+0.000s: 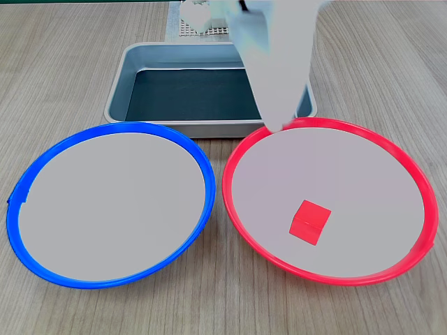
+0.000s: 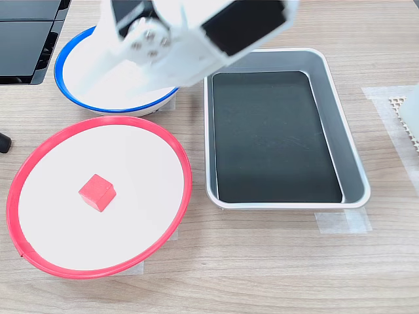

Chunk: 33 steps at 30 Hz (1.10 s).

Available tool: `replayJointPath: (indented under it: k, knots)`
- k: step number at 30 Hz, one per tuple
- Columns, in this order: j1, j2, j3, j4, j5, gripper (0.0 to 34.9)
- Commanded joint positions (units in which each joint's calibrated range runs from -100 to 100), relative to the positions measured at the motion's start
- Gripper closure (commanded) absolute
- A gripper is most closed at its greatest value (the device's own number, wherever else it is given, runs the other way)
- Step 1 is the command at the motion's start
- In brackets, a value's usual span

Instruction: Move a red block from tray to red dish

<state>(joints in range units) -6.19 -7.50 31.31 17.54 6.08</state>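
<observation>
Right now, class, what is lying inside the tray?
Nothing shows on the tray's dark bottom in the second exterior view. The arm covers its upper left corner there, so that patch is unseen. The red block lies on the red dish.

You have 1 bright red block point(image 1: 309, 221) with plain matte faces, sitting on the pale grey-white centre of the red dish point(image 1: 418, 183), whose rim is the same bright red. Your second plate point(image 1: 17, 202) has a blue rim around a pale grey-white centre. The tray point(image 2: 352, 163) shows silver-grey walls and a flat black bottom. Your arm point(image 2: 190, 46) is white with black panels. The table point(image 1: 63, 63) under everything is light wood with a fine streaked grain.
</observation>
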Motion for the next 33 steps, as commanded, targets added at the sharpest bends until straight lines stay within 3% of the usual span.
replayJointPath:
  k: [1,6,16,27,33]
  knots:
    - [3.9,-22.1,15.7,-5.2,-2.8,34.6]
    - [6.0,-43.8,37.8,-6.2,-3.4,34.7]
    - [4.2,-78.1,67.3,7.2,-4.9,34.7]
    - [4.0,-91.1,68.7,29.1,-5.7,34.7]
    - [3.5,-91.5,68.7,29.7,-5.8,34.6]
